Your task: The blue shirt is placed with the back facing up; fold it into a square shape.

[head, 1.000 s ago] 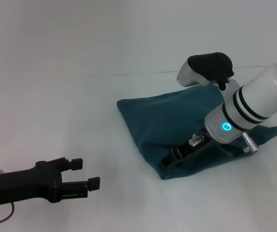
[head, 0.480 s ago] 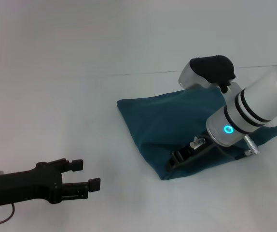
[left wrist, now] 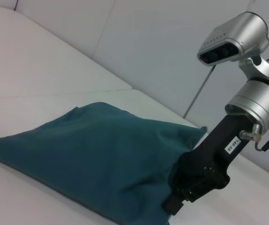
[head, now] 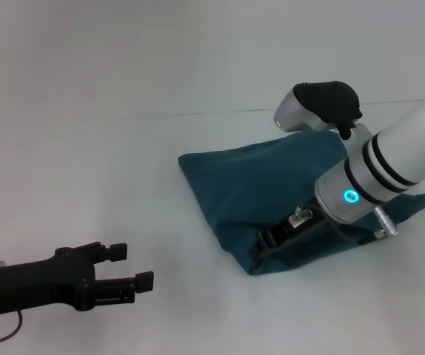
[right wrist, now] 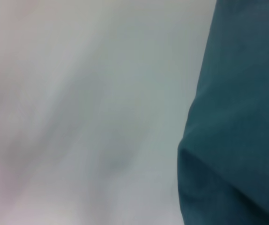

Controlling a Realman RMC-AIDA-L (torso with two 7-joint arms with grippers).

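The right tool (head: 260,246) lies low on the near edge of the blue shirt (head: 257,185), its black body pressed against the cloth; its fingers are nearly together and still closing. The shirt is folded into a compact bundle on the white desk (head: 124,111), right of centre. The left tool (head: 135,268) hovers at the near left, well apart from the shirt, fingers spread with nothing between them.

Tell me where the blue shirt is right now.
In the head view the folded blue shirt lies on the white table, right of center, with the right claw at its near edge.
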